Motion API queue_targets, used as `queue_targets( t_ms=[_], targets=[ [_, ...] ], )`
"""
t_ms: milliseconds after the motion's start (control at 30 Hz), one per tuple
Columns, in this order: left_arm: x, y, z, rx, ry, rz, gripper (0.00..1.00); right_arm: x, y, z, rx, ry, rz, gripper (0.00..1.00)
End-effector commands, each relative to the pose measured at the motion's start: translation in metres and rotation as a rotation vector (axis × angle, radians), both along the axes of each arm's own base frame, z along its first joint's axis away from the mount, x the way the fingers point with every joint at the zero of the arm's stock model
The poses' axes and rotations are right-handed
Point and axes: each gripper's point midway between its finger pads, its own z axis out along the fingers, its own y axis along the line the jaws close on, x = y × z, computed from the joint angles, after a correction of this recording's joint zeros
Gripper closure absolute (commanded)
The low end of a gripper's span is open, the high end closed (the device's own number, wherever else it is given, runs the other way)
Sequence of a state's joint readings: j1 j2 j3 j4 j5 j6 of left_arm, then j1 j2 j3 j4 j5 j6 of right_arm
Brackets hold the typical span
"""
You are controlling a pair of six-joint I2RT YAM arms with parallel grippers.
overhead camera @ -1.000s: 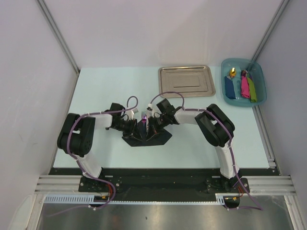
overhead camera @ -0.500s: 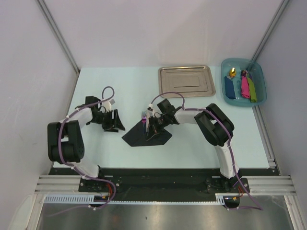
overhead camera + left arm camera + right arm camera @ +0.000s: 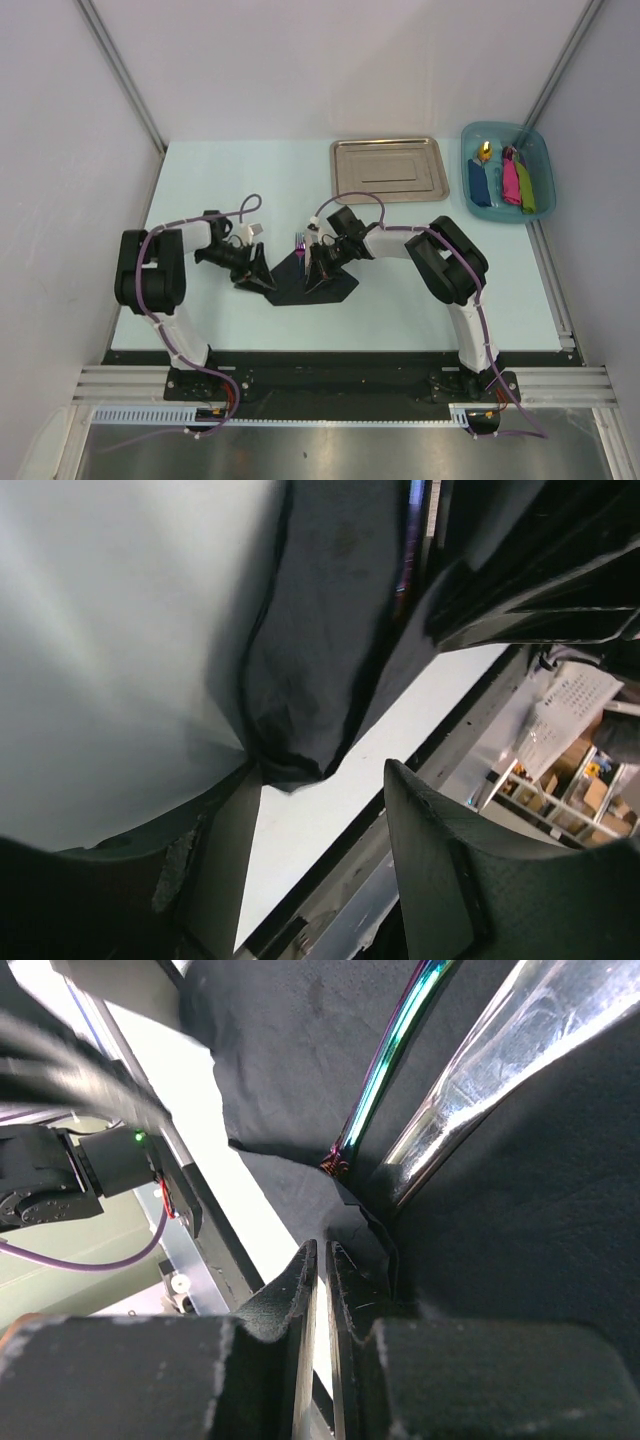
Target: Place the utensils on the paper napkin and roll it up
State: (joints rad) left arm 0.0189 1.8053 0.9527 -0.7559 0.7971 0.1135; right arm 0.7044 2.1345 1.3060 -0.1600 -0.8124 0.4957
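The paper napkin lies partly folded at the centre of the table, with the utensils on it; the fork's tines project past its 11 o'clock edge. The left pincer sits at the napkin's 9 o'clock corner, spread and gripping nothing. The right pincer is over the napkin's middle, beside the iridescent handles, pressed together on a raised fold of the black sheet.
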Motion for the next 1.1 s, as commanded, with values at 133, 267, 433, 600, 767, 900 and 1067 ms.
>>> queue_targets(
  t_ms=[133,267,433,600,767,900,1067],
  targets=[
    [0.023,-0.038,0.005,-0.120,-0.146,-0.050,0.39,0.010,0.004,0.001,0.003,-0.033,-0.003,0.88],
    [0.038,-0.039,0.008,-0.092,-0.220,-0.034,0.40,0.011,0.005,0.002,0.006,-0.034,-0.004,0.88],
    [0.042,-0.041,0.008,-0.106,-0.275,-0.038,0.37,0.010,0.004,0.000,0.004,-0.030,-0.007,0.88],
    [0.048,-0.044,-0.005,-0.130,-0.249,-0.040,0.37,0.011,0.006,0.002,0.012,-0.035,-0.007,0.88],
    [0.046,-0.054,0.001,-0.223,-0.226,-0.057,0.38,0.010,0.003,0.000,0.008,-0.028,-0.009,0.88],
    [0.034,-0.051,0.009,-0.257,-0.186,-0.075,0.41,0.014,0.002,0.002,0.012,-0.033,-0.015,0.88],
    [0.024,-0.035,0.014,-0.278,-0.164,-0.049,0.44,0.014,0.002,0.002,0.014,-0.030,-0.016,0.87]
  ],
)
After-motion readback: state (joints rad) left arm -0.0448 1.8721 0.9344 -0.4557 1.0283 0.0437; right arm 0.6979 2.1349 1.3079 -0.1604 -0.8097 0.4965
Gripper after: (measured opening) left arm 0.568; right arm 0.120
